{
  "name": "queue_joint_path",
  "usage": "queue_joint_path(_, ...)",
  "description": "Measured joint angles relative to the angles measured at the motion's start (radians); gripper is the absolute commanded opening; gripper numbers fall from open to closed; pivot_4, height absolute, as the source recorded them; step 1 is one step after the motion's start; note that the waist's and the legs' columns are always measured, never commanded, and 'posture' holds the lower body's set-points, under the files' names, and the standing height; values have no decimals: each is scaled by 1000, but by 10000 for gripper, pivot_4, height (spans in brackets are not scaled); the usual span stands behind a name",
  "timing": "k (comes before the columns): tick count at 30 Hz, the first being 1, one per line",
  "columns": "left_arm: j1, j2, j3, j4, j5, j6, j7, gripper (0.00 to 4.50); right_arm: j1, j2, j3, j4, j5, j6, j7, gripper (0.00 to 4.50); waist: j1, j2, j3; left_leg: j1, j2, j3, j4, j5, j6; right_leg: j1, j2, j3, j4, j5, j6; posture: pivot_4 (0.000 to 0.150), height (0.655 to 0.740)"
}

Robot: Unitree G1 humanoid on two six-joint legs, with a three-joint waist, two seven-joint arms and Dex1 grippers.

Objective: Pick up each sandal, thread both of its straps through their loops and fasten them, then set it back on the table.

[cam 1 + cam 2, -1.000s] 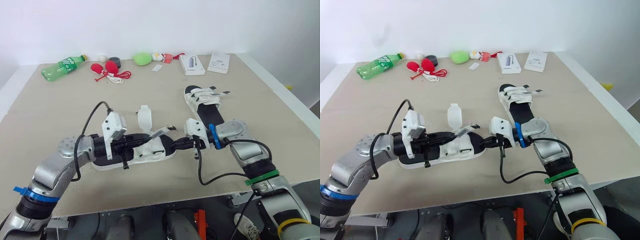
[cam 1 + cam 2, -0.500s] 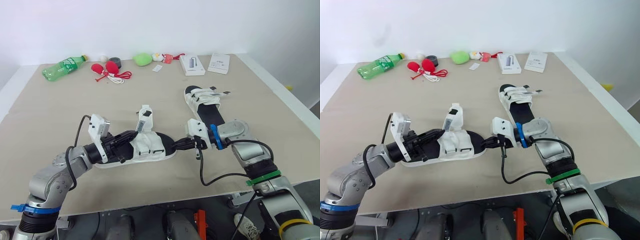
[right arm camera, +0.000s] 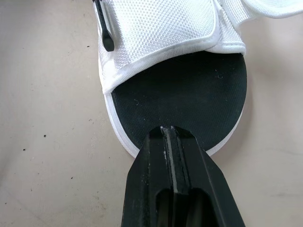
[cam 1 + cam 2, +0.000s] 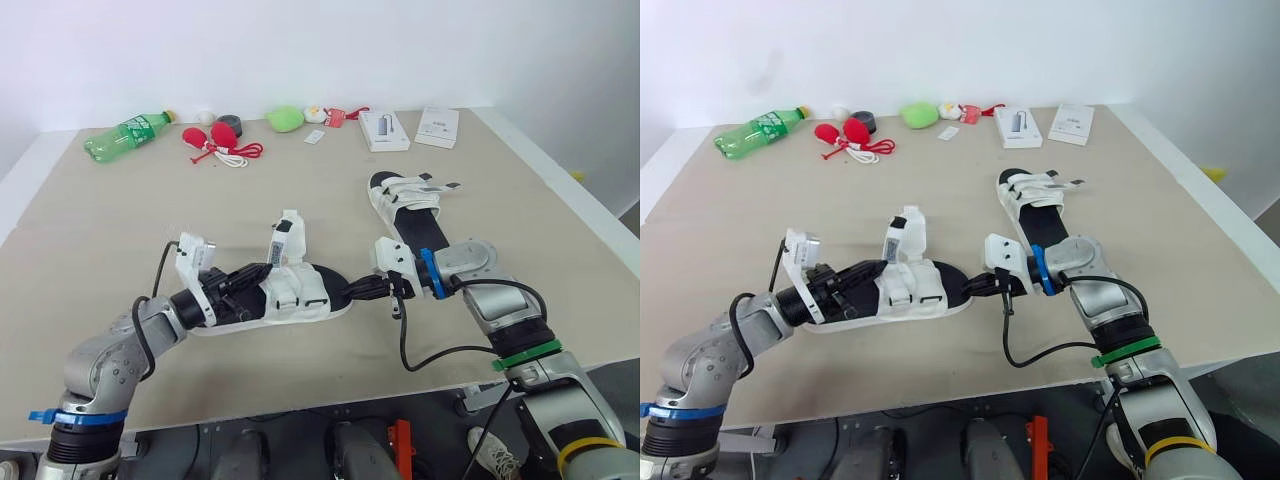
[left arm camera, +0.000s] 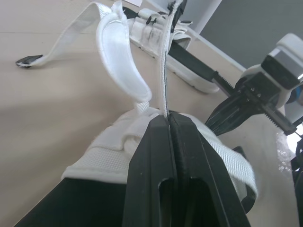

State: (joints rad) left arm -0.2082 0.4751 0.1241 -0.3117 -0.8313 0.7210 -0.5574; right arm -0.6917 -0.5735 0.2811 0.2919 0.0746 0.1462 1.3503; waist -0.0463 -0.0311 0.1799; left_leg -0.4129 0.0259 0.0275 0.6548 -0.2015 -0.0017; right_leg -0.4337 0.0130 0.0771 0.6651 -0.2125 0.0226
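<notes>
Sandal: white-strapped, black-soled sandal (image 4: 300, 297) lying on the beige table (image 4: 330, 190) between both arms, long axis running left-to-right.
Left gripper (image 5: 168, 120): fingers clamped together on a white strap (image 4: 287, 237), which stands up off the sandal's middle.
Right gripper (image 3: 166, 130): shut, tips resting on the rounded sole end nearest it.
Next move, I reckon: the strap goes down toward its loop. The left arm has it, the right just anchors.
Other sandal (image 4: 405, 200): farther back on the right, well apart.

Head stereo pair looking down over table (image 4: 120, 220), wrist cameras close along jaws, all sharing the near sandal (image 4: 300, 298).
</notes>
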Motion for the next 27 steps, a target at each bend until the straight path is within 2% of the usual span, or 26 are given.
queue_joint_path(1,0,8,1,1,21,-9,1,8407,-1,0,0,4,0,0,0,0,0,0,0,0,0,0,0,0,0,0,0,0,0,0,0,1500,7400)
queue_joint_path(3,0,10,1,6,41,-24,0,16160,-3,0,0,8,0,0,0,0,0,0,0,0,0,0,0,0,0,0,0,0,0,0,0,1500,7400)
queue_joint_path(4,0,10,1,7,51,-31,-1,22129,-4,0,0,8,0,0,0,0,0,0,0,0,0,0,0,0,0,0,0,0,0,0,0,1500,7400)
queue_joint_path(7,-2,15,0,8,92,-64,-18,35357,-5,0,0,9,0,-1,1,0,0,0,0,0,0,1,0,0,0,0,0,1,0,0,0,1500,7400)
queue_joint_path(12,-95,45,-8,67,176,-144,-66,35357,-12,2,2,22,-1,-3,1,0,1,0,0,0,-1,0,0,1,-1,0,0,0,0,0,0,1500,7400)
queue_joint_path(15,-213,84,-41,107,237,-219,-158,35357,-15,4,2,28,-1,-7,2,0,0,0,0,0,-4,1,0,1,-1,0,-1,1,0,0,0,1500,7400)
queue_joint_path(17,-229,88,-68,109,241,-219,-207,35357,-17,5,3,28,-1,-12,2,0,-1,0,0,0,-3,1,-1,0,-1,0,-1,3,0,1,2,1500,7400)
queue_joint_path(20,-225,92,-128,138,245,-198,-272,27991,-21,6,3,30,-1,-13,1,0,-2,0,0,-1,-3,1,-2,0,-1,-1,-1,3,-1,2,5,1500,7400)
queue_joint_path(22,-233,91,-148,169,242,-164,-296,17086,-22,5,3,30,-2,-13,0,0,-2,0,0,-2,-3,0,-1,0,-1,-1,-1,2,-1,2,5,1500,7400)
queue_joint_path(25,-277,83,-157,216,212,-71,-316,3422,-22,3,3,31,-3,-13,-1,0,-1,0,0,-2,-3,-1,-1,0,-1,-1,0,0,0,2,5,1500,7400)
queue_joint_path(26,-295,81,-157,230,195,-32,-324,181,-22,3,3,31,-3,-13,-1,0,-2,0,0,-2,-3,-1,-1,0,-1,-1,0,0,0,2,5,1500,7400)
queue_joint_path(27,-312,79,-159,246,181,4,-331,181,-22,3,3,31,-3,-13,-1,0,-2,0,0,-2,-3,-1,-1,0,-1,-1,0,0,0,2,5,1500,7400)
